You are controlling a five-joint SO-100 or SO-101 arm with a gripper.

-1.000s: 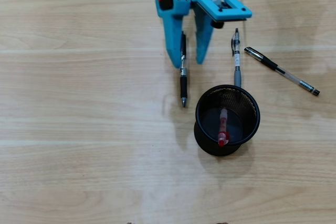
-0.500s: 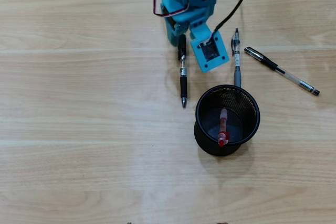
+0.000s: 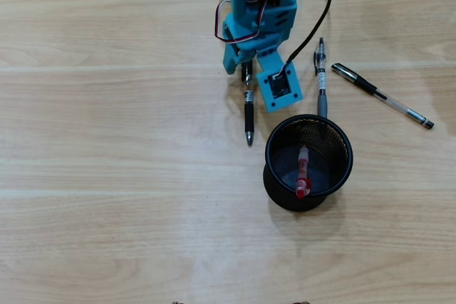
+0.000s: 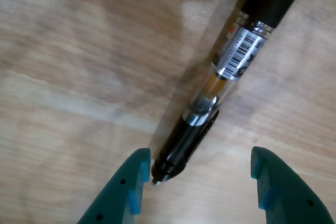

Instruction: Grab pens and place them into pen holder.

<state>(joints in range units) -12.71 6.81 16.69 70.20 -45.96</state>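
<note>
overhead view: looking straight down on a pale wood-grain desk (image 3: 107,176), with the blue arm (image 3: 258,5) reaching in from the top edge and covering its own fingers.
wrist view: looking close down at the desk between two blue fingertips (image 4: 131,182), which are showing at the bottom edge.
gripper: the gripper (image 4: 202,187) is standing open, its two fingers spread apart with the clicker end of the black pen (image 4: 231,61) lying between them; that end is sitting just beside the finger on the left of the wrist view, and well clear of the other.
black pen: lying flat on the desk, in the overhead view (image 3: 249,115) running top to bottom with its tip pointing down, its upper end hidden under the arm.
writing: a barcode sticker is showing on the clear middle of the black pen in the wrist view; small red print beside it is too blurred to read. none of this is showing from overhead.
pen holder: the black mesh pen holder (image 3: 342,169) is standing upright below and right of the arm in the overhead view, just beside the black pen's tip.
red pen: the red pen (image 3: 303,172) is already leaning inside the holder.
grey pen: the grey pen (image 3: 321,83) is lying on the desk above the holder, its lower end meeting the rim.
black-capped pen: the black-capped pen (image 3: 381,95) is lying aslant at the right, apart from the rest.
only overhead: holder and the other three pens.
</note>
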